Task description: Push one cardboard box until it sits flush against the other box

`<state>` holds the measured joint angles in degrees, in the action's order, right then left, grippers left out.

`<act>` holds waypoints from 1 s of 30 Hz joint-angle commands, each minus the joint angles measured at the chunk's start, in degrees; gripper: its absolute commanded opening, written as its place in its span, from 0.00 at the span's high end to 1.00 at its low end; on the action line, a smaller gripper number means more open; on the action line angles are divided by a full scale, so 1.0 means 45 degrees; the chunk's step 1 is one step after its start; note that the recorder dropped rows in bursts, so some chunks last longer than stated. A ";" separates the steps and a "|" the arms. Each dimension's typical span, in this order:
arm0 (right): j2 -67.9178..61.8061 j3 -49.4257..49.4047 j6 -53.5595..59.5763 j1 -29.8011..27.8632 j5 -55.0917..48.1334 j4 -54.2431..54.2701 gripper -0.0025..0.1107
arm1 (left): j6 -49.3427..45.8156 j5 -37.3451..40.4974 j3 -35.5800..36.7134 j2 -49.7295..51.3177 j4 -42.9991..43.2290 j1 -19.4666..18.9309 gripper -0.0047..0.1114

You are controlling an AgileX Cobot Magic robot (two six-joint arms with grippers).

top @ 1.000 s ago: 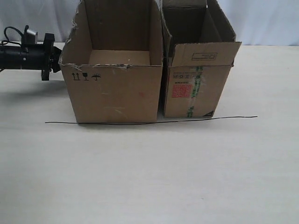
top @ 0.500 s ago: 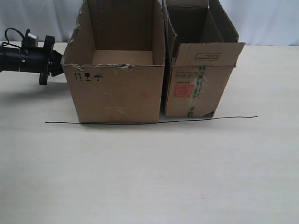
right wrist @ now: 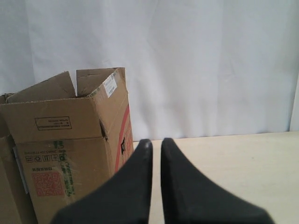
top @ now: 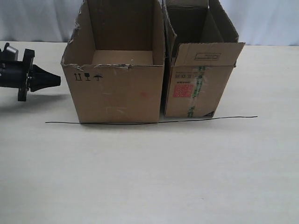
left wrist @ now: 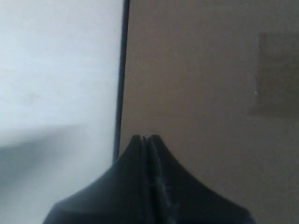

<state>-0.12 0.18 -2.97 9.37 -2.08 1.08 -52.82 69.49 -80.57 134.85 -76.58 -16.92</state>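
Right, the wide box (top: 117,93) is sitting mid-table, its front edge lying along the black line (top: 224,117) and its right wall standing just beside the tall box (top: 196,88). Up top the two walls are looking joined. Lower down a dark sliver is showing between them, so I cannot tell whether they are truly flush.

Out on the left, the left gripper (top: 58,80) is hovering level with the wide box's left wall, just short of it, jaws pressed together into one blunt point. The right gripper (right wrist: 155,142) is sitting outside the wide shot, facing the tall box's labelled side, its fingers parted by a thin slit and pinching nothing.

If a last nudge is coming, I am thinking it wants that closed tip meeting the wall low and about midway along, then driving straight along the line, slowly. That way the carton is sliding rather than twisting or denting. Easing off the moment the tall box is starting to shift looks like the safe stop.
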 commanded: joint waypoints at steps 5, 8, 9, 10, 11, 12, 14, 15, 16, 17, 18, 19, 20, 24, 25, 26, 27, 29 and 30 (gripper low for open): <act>0.0027 -0.0041 0.0021 0.0022 0.0109 -0.0098 0.93 | -0.1273 0.0105 0.1234 -0.0122 -0.2024 0.0932 0.96; 0.0027 -0.0041 0.0021 0.0022 0.0109 -0.0098 0.93 | -0.1300 0.0105 0.1234 -0.0122 -0.2133 0.1568 0.96; 0.0027 -0.0041 0.0021 0.0022 0.0109 -0.0098 0.93 | -0.1383 0.0105 0.1234 -0.0122 -0.2272 0.1745 0.96; 0.0027 -0.0041 0.0021 0.0022 0.0109 -0.0098 0.93 | -0.1412 0.0105 0.1234 -0.0122 -0.2369 0.1829 0.96; 0.0027 -0.0041 0.0021 0.0022 0.0109 -0.0098 0.93 | -0.1511 0.0105 0.1234 -0.0122 -0.2548 0.1912 0.96; 0.0027 -0.0041 0.0021 0.0022 0.0109 -0.0098 0.93 | -0.1528 0.0105 0.1234 -0.0122 -0.2614 0.1937 0.96; 0.0027 -0.0041 0.0021 0.0022 0.0109 -0.0098 0.93 | -0.1528 0.0105 0.1234 -0.0122 -0.2808 0.1994 0.96; 0.0027 -0.0041 0.0021 0.0022 0.0109 -0.0098 0.93 | -0.1528 0.0105 0.1234 -0.0122 -0.2893 0.1994 0.96; 0.0027 -0.0041 0.0021 0.0022 0.0109 -0.0098 0.93 | -0.1559 0.0105 0.1234 -0.0122 -0.2893 0.1933 0.96; 0.0027 -0.0041 0.0021 0.0022 0.0109 -0.0098 0.93 | -0.1597 0.0105 0.1234 -0.0122 -0.2893 0.1753 0.96; 0.0027 -0.0041 0.0021 0.0022 0.0109 -0.0098 0.93 | -0.1597 0.0105 0.1234 -0.0122 -0.2893 0.1602 0.96; 0.0027 -0.0041 0.0021 0.0022 0.0109 -0.0098 0.93 | -0.1597 0.0105 0.1234 -0.0122 -0.2870 0.1429 0.96; 0.0027 -0.0041 0.0021 0.0022 0.0109 -0.0098 0.93 | -0.1573 0.0105 0.1234 -0.0122 -0.2842 0.1244 0.96; 0.0027 -0.0041 0.0021 0.0022 0.0109 -0.0098 0.93 | -0.1245 0.0105 0.1234 -0.0122 -0.2517 0.0616 0.96; 0.0027 -0.0041 0.0021 0.0022 0.0109 -0.0098 0.93 | -0.1245 0.0105 0.1234 -0.0159 -0.2295 0.0416 0.96; 0.0027 -0.0041 0.0021 0.0022 0.0109 -0.0098 0.93 | -0.1245 0.0105 0.1234 -0.0219 -0.2039 0.0281 0.96; 0.0027 -0.0041 0.0021 0.0022 0.0109 -0.0098 0.93 | -0.1245 0.0105 0.1234 -0.0275 -0.1845 0.0136 0.96; 0.0027 -0.0041 0.0021 0.0022 0.0109 -0.0098 0.93 | -0.1245 0.0105 0.1234 -0.0556 -0.1563 -0.0282 0.96; 0.0027 -0.0041 0.0021 0.0022 0.0109 -0.0098 0.93 | -0.1245 0.0105 0.1234 -0.0791 -0.1417 -0.0571 0.96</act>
<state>-0.12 0.18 -2.97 9.37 -2.08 1.08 -58.60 69.49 -75.17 133.59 -84.54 -17.23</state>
